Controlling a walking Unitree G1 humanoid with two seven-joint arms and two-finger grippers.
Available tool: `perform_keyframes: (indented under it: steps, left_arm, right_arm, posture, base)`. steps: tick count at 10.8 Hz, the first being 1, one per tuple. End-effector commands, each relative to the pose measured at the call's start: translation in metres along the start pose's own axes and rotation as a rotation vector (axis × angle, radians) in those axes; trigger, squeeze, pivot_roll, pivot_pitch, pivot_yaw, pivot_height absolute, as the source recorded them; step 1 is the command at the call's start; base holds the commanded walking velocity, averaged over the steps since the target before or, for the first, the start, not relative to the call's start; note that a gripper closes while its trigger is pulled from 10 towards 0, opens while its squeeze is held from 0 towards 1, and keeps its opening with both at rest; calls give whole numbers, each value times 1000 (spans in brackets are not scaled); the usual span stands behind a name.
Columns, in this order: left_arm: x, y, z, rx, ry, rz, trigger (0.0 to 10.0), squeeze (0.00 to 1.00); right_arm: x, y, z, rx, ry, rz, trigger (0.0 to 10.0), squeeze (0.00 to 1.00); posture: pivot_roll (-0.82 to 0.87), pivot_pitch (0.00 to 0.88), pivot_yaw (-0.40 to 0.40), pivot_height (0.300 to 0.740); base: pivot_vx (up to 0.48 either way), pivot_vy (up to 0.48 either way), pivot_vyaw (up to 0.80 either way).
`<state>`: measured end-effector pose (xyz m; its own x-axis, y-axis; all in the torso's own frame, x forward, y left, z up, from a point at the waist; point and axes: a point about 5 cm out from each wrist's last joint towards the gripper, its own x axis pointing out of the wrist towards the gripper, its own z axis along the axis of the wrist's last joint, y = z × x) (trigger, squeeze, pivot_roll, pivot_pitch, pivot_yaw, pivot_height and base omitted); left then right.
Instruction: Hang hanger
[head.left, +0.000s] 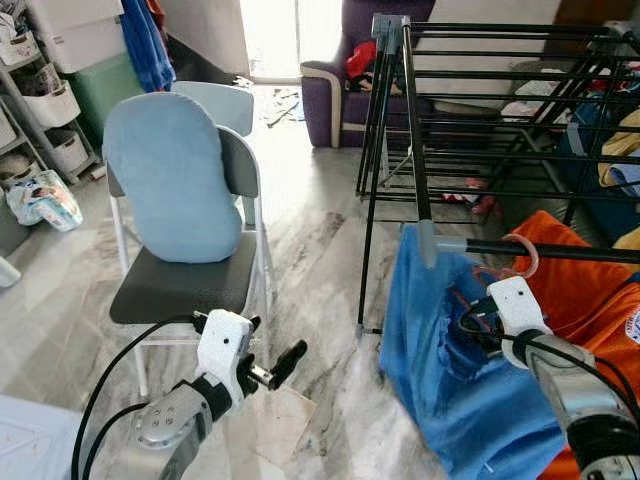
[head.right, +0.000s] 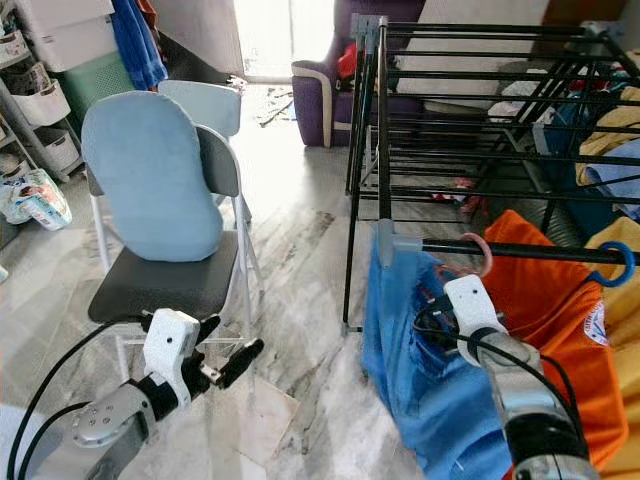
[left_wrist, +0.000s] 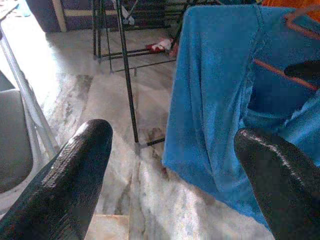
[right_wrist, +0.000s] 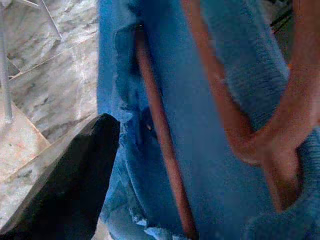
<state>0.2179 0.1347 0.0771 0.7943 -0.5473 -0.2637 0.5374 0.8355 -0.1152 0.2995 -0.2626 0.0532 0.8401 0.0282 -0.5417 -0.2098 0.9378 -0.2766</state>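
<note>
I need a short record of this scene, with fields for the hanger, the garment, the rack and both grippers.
hanger: pink hanger, its hook over the rack's front bar
garment: blue garment on that hanger, hanging down near the floor
rack: black drying rack on the robot's right, an orange shirt beside the blue garment
right gripper: right gripper at the blue garment, just under the hanger's hook; one finger in plain view in front of the cloth
left gripper: left gripper open, held low in front of the chair, holding nothing
</note>
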Motion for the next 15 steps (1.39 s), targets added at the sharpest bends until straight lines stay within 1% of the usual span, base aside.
perform_keyframes:
  steps: [1,3,4,5,6,7,8,9,10,11,12,14,15]
  left_arm:
    - [-1,1,2,21,8,-7,10000,0]
    - [-2,-2,1,20,21,-22,10000,0]
    - [-3,-3,1,25,25,-28,10000,0]
    - [-3,-2,0,27,28,-28,10000,0]
    - [-2,-3,0,27,32,-32,10000,0]
    - [-1,-4,-1,25,34,-36,10000,0]
    - [0,-6,-3,26,41,-50,10000,0]
    - [0,-6,-2,29,43,-53,10000,0]
    - [0,-6,-2,30,43,-52,10000,0]
    - [0,-5,-2,31,45,-51,10000,0]
    - [0,-5,-3,34,48,-51,10000,0]
    - [2,-6,-6,34,57,-58,10000,0]
    - [3,-6,-4,35,53,-57,10000,0]
  right_arm:
    - [0,-4,0,17,0,3,0,0]
    - [-2,-1,-9,45,21,65,0,0]
    - [-8,-1,-10,30,15,83,6314,0]
    - [-16,-1,-11,9,-3,76,10000,0]
    - [-23,-1,-14,-8,-16,74,10000,0]
    - [-27,-3,-19,-11,-6,65,10000,0]
    - [-29,-4,-29,-9,32,63,10000,0]
    - [-31,-1,-32,-2,50,77,10000,0]
    - [-32,3,-36,1,71,105,6118,0]
    - [-33,4,-38,5,79,118,2941,0]
    - [-34,3,-37,19,69,109,0,0]
    - [-33,3,-35,24,63,103,0,0]
    - [-33,8,-30,26,47,119,0,0]
  posture:
    - [-70,0,27,740]
    - [-73,0,28,740]
    - [-77,0,31,740]
    - [-86,0,32,740]
    - [-97,0,36,740]
    - [-97,0,36,740]
    - [-106,0,40,740]
    - [-106,0,39,740]
    - [-102,0,38,740]
    - [-101,0,37,740]
    - [-103,0,37,740]
    - [-113,0,39,740]
    - [-120,5,42,740]
  base:
    - [0,0,0]
    - [0,0,0]
    - [0,0,0]
    - [0,0,0]
    - [0,0,0]
    - [0,0,0]
    - [0,0,0]
    - [0,0,0]
    - [0,0,0]
    - [0,0,0]
    - [0,0,0]
    - [0,0,0]
    - [0,0,0]
